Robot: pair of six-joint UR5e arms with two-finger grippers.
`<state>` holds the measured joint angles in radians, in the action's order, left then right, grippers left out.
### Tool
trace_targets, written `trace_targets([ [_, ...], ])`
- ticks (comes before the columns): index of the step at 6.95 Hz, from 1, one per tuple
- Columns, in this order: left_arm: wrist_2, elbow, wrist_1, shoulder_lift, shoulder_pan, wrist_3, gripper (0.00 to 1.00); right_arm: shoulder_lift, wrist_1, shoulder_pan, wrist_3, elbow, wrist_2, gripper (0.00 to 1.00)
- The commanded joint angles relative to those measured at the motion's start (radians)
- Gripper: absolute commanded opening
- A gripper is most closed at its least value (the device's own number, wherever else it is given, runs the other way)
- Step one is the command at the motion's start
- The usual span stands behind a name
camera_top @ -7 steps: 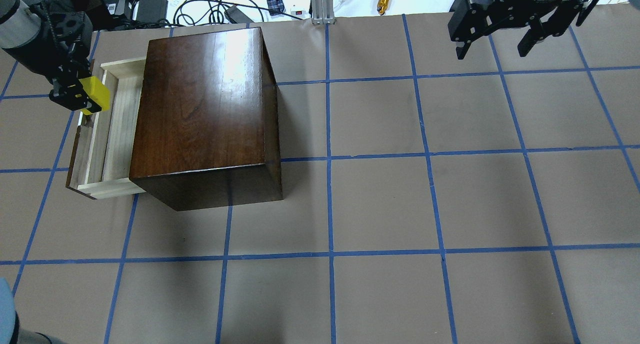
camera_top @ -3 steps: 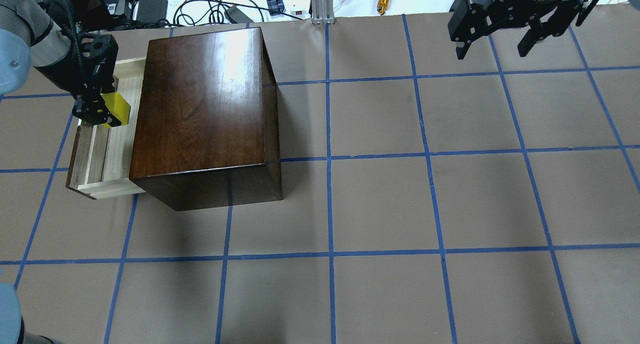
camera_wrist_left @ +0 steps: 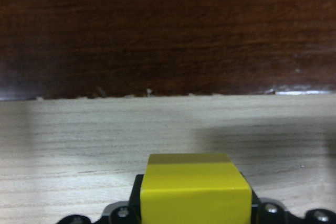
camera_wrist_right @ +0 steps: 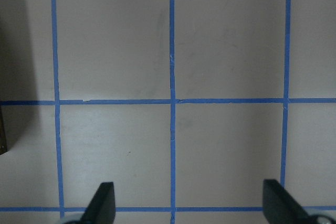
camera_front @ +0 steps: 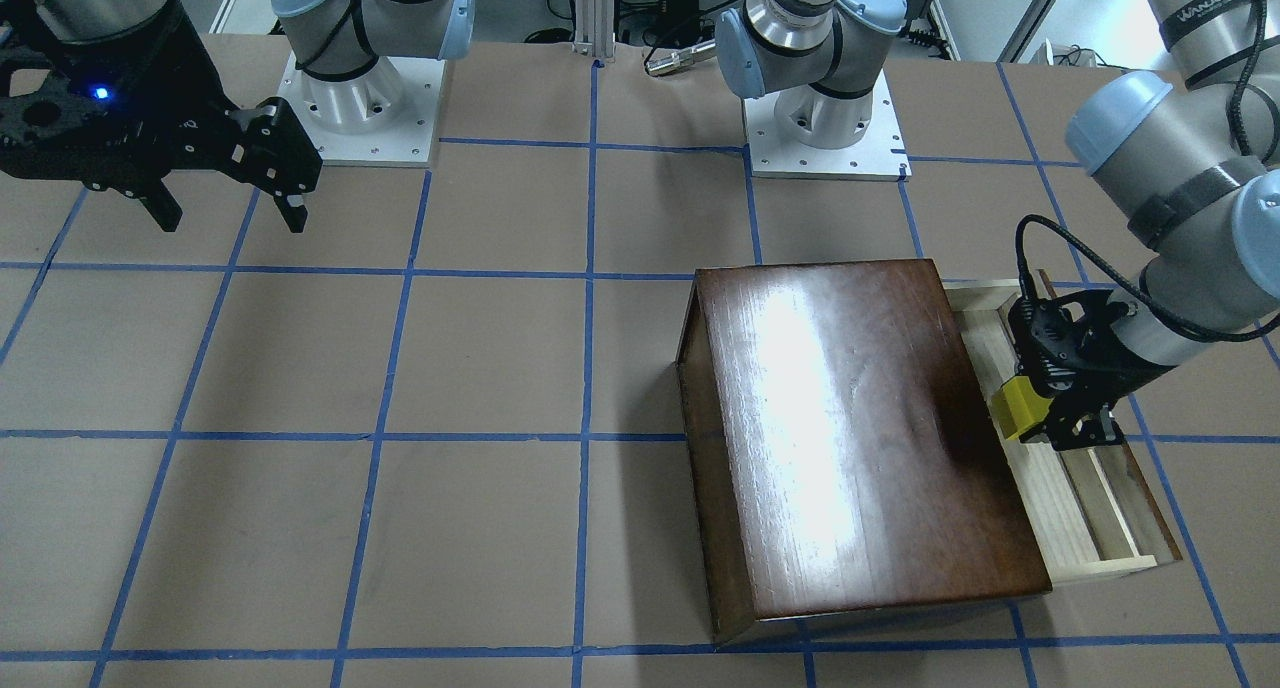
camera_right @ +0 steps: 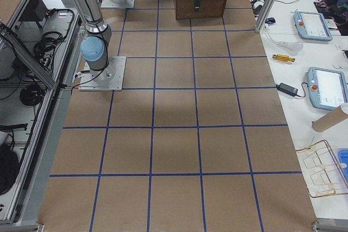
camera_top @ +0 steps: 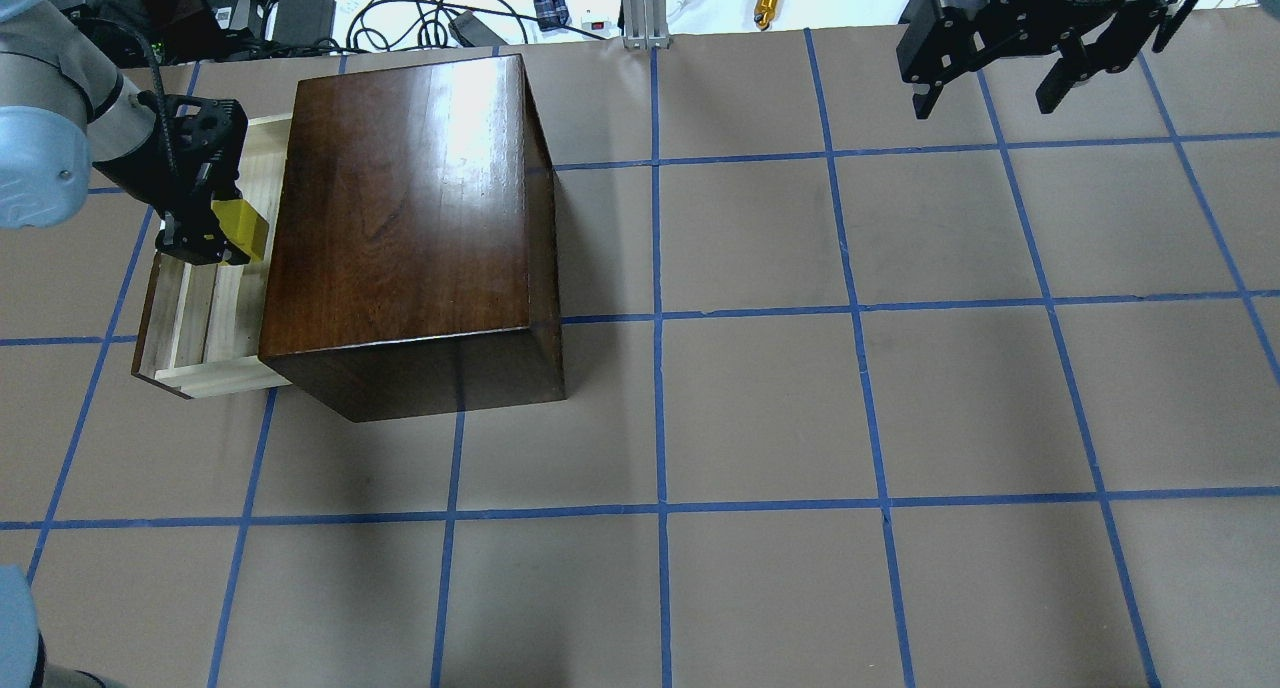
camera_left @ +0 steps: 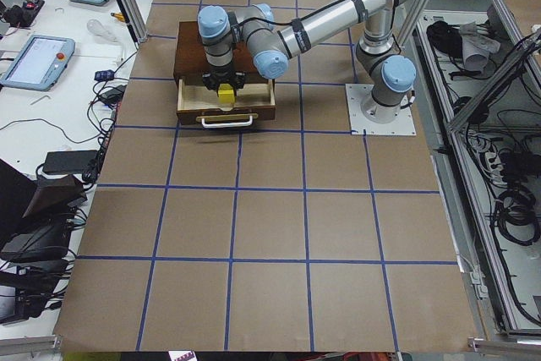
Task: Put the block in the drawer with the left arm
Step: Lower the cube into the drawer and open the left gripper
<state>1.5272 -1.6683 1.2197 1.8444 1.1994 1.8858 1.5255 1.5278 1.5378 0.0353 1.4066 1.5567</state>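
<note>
- The right gripper [camera_top: 983,106] has no readable print on its black body.
- The left arm [camera_front: 1190,198] has white lettering on a black band, only partly readable.

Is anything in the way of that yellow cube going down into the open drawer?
Nothing visible is. The left gripper holds the block over the open drawer, and the wrist view shows only bare pale wood beneath it. The dark cabinet stands alongside, not underneath.
</note>
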Motion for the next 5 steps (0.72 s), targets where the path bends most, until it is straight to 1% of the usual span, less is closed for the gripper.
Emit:
trace_targets([
  [1,-0.002,-0.007,-0.003,0.001,-0.001,-0.016,0.17,0.001,0.0,0.001,0.0,0.0,-0.001,1.0],
  [2,-0.002,-0.01,0.007,0.002,-0.001,-0.019,0.41,0.001,0.0,0.001,0.0,0.0,-0.001,1.0],
  [3,-0.002,-0.014,0.006,0.002,-0.001,-0.019,0.48,-0.001,0.0,-0.001,0.0,0.0,-0.001,1.0],
  [4,-0.002,-0.016,0.006,0.004,-0.003,-0.019,0.66,0.001,0.0,0.001,0.0,0.0,-0.001,1.0],
  [5,-0.001,-0.014,0.006,0.001,-0.004,-0.02,0.71,0.001,0.0,0.001,0.0,0.0,-0.001,1.0],
])
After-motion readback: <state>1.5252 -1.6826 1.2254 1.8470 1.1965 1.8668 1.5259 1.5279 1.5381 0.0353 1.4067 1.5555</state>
